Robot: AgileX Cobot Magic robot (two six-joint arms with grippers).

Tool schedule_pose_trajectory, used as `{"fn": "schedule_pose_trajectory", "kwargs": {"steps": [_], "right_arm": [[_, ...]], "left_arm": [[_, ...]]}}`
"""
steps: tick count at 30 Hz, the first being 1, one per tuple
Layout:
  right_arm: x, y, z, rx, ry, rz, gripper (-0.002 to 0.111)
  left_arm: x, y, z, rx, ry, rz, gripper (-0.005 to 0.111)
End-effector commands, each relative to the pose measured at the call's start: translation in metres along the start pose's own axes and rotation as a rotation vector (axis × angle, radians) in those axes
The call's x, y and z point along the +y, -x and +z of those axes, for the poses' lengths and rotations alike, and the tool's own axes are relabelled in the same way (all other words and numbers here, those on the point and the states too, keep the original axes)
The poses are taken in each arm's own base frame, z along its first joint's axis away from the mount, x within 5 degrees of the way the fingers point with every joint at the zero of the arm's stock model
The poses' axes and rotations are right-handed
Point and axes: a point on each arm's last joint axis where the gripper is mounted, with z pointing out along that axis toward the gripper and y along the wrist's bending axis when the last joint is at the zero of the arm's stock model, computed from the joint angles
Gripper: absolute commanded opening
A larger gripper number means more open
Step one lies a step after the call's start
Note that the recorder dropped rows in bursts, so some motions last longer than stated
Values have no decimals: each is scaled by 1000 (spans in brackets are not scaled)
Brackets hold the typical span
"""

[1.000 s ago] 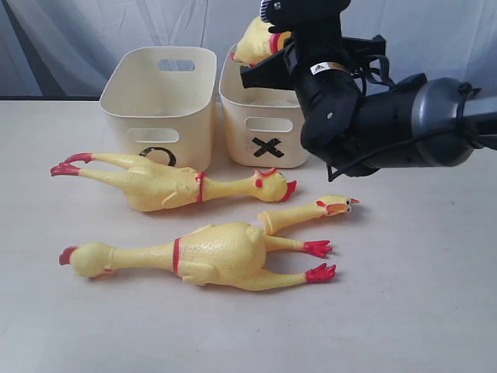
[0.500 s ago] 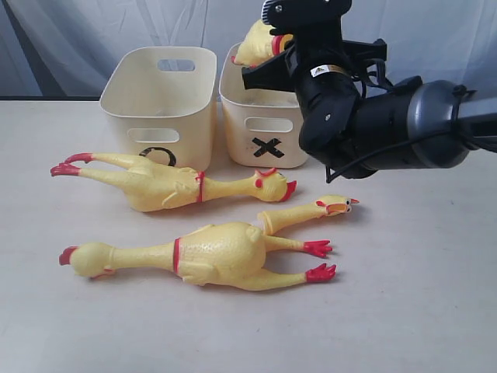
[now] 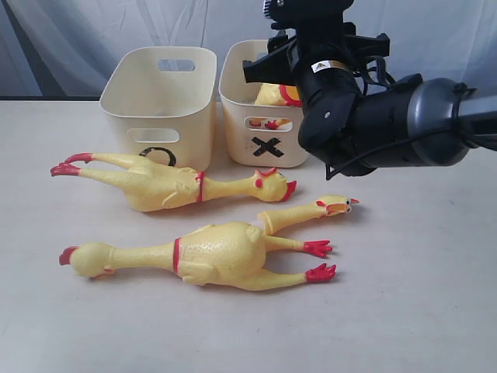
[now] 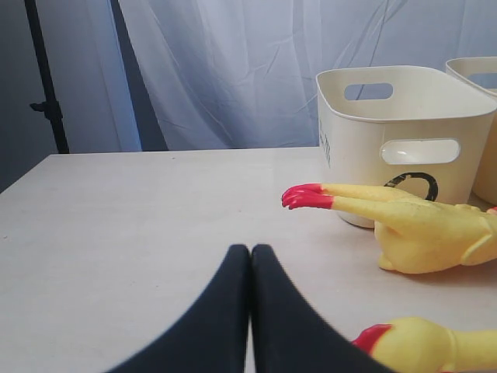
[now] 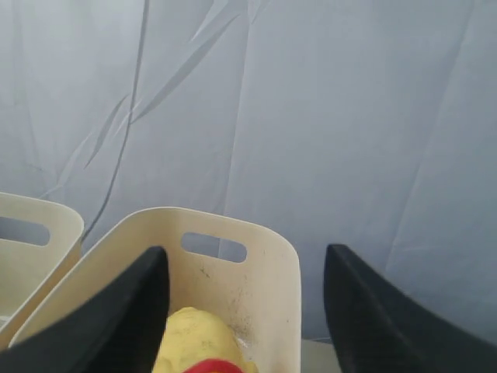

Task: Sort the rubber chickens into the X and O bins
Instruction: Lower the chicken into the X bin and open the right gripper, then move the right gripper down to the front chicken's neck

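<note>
1. Small yellow rubber chicken with red neck band (image 3: 273,95): now lying down inside the cream plastic tub marked with a black X (image 3: 241,132), partly seen through its slot handle. Half a second ago it was held above the rim.
2. Right gripper (image 5: 246,268): black fingers spread wide over that tub, holding nothing. Earlier it was clamped on the chicken.
3. Left gripper (image 4: 250,252): fingers pressed together, empty, well above the pale table (image 3: 404,295), unchanged.
4. Matching cream tub marked with a black O (image 3: 159,101): just beside the X tub.
5. Unmoved on the table before the tubs: long yellow chicken nearest the O tub (image 3: 167,186), largest yellow chicken (image 3: 210,252), little yellow chicken with orange beak (image 3: 307,214).
</note>
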Motion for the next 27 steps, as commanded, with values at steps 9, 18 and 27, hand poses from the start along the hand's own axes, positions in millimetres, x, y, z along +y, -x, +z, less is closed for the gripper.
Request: {"fn": "schedule_pose_trajectory", "kwargs": {"steps": [9, 18, 27], "right_arm": [[-7, 29, -12, 24, 88, 70, 55], [-6, 56, -43, 176, 370, 67, 55], [-3, 59, -69, 283, 548, 219, 55]], "left_arm": [[0, -1, 0, -9, 1, 3, 0], [0, -1, 0, -9, 1, 3, 0], [0, -1, 0, -9, 1, 3, 0]]}}
